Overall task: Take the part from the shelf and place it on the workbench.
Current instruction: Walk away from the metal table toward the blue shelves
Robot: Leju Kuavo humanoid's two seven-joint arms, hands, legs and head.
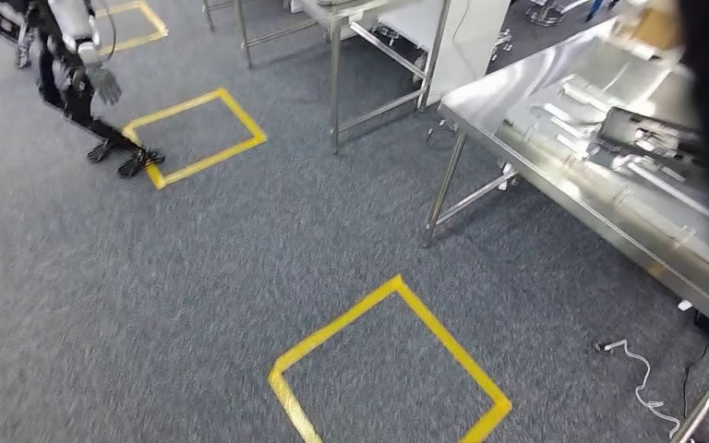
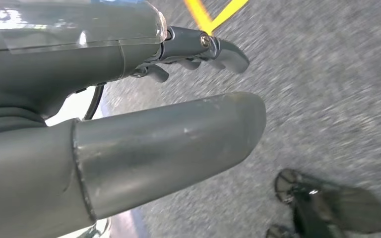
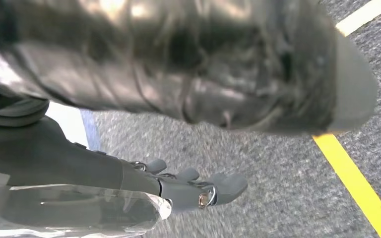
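**Entry: transit stage, part not yet in hand**

Near. Left hand (image 2: 178, 99), grey thumb and darker fingers: hangs over grey carpet floor (image 2: 327, 99) in the left wrist view, fingers extended and apart, thumb alongside, nothing between them. Right hand (image 3: 188, 183), same build: in the right wrist view its fingers lie loosely apart and hold nothing; a large, dark, glossy, blurred mass sits close before that camera, nature not determinable.

Middle. Yellow tape square (image 1: 390, 365) on the grey carpet floor, directly ahead in the head view. White cable (image 1: 642, 374) lies loose on the carpet near the table leg.

Farther. Long stainless-steel workbench (image 1: 517, 101) to the right; its tabletop carries a dark tray-like object (image 1: 642, 129) and several pale elongated metal pieces (image 1: 572, 92), too blurred to identify. Whether any of these is the part cannot be told. A second yellow tape square (image 1: 194, 138) lies beyond; a steel-framed table (image 1: 351, 37) stands behind it.

Far. Another humanoid robot (image 1: 78, 74), silver and black, stands at the upper left beside the second square.

Status, as judged: no shelf is seen, and the part's location cannot be told. Both hands are empty, so the pick appears outstanding, likewise carrying and placing on the workbench. All steps seem to remain.
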